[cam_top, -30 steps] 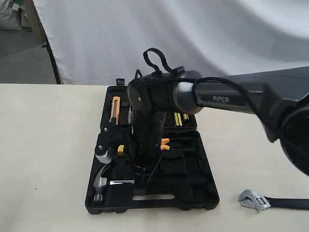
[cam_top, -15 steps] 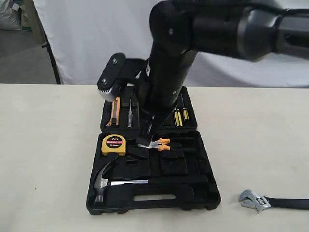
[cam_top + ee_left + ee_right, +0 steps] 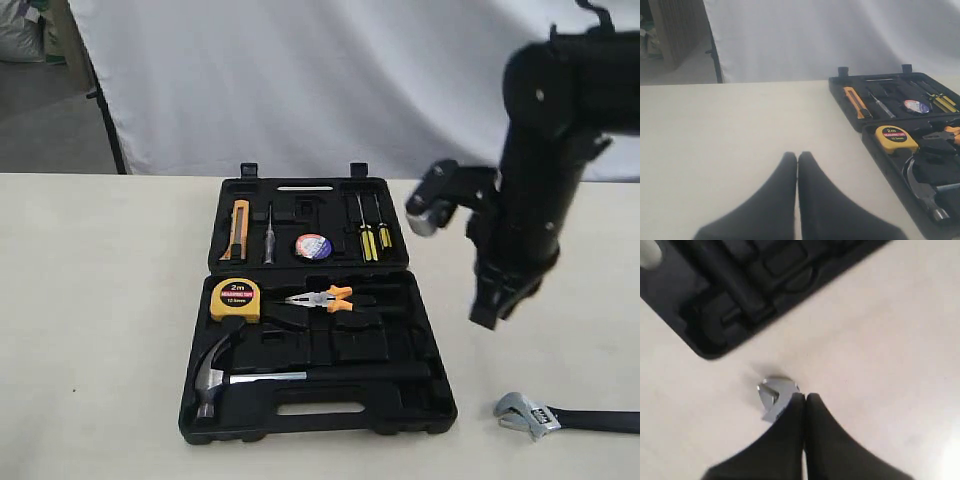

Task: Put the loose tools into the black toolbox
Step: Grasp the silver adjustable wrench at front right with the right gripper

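Observation:
The black toolbox (image 3: 430, 400) lies open in the middle of the table. The claw hammer (image 3: 225, 375) rests in its front tray and the small tape roll (image 3: 313, 246) sits in the lid half. The adjustable wrench (image 3: 530, 414) lies loose on the table to the right of the box. My right gripper (image 3: 487, 318) hangs shut and empty above the table, right of the box and above the wrench; its wrist view shows the wrench head (image 3: 775, 396) just past the closed fingertips (image 3: 805, 397). My left gripper (image 3: 797, 155) is shut over bare table, left of the toolbox (image 3: 870, 135).
In the box also lie a yellow tape measure (image 3: 235, 298), orange-handled pliers (image 3: 322, 298), a yellow utility knife (image 3: 238, 229) and screwdrivers (image 3: 370, 238). A white backdrop hangs behind the table, with a dark stand (image 3: 100, 100) at the back left.
The right arm has swung from over the toolbox to the right, lifting away; it now hangs above the table near the wrench. The tape roll now shows in the lid half.

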### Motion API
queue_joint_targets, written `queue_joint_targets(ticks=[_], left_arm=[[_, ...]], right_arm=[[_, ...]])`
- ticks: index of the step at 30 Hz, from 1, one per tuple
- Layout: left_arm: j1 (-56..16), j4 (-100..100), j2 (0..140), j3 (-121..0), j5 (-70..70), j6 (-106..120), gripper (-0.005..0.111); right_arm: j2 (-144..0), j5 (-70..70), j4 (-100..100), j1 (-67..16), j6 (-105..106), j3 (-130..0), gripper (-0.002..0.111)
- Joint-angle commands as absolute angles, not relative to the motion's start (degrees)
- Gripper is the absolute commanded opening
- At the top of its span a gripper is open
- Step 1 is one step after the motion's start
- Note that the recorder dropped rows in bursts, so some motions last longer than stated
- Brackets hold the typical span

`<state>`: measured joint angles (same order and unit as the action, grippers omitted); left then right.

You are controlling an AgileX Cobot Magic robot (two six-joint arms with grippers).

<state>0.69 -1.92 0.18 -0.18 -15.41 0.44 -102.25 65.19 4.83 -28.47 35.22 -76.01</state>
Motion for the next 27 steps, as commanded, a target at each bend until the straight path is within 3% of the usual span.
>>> queue_joint_targets(ticks=[1,4,7,10,12,17,27], left_arm=[[0.36,-1.73,0.00,0.00,-15.41,0.00,0.001],[0.36,-1.73,0.00,0.00,-15.41,0.00,0.001],[0.36,-1.73,0.00,0.00,-15.41,0.00,0.001],[0.36,-1.73,0.00,0.00,-15.41,0.00,0.001],[0.36,-1.73,0.00,0.00,-15.41,0.00,0.001],[0.36,-1.73,0.00,0.00,-15.41,0.00,0.001],[0.36,-1.73,0.00,0.00,-15.41,0.00,0.001]], right_arm=[[-101.94,59.25,5.23,-23.32,41.48,-65.49,0.001],[-101.94,54.49,7.83,-21.24,41.48,-59.39,0.010],[-101.94,52.63,12.33,-20.75,41.12,-55.97,0.036],[-102.31,52.67,13.62,-20.75,41.34,-55.10,0.069],[-102.86,52.28,13.62,-20.75,41.34,-55.10,0.079],[-106.00,48.81,13.62,-20.75,41.34,-55.10,0.072],[-113.43,43.14,14.19,-20.75,41.75,-55.21,0.037]])
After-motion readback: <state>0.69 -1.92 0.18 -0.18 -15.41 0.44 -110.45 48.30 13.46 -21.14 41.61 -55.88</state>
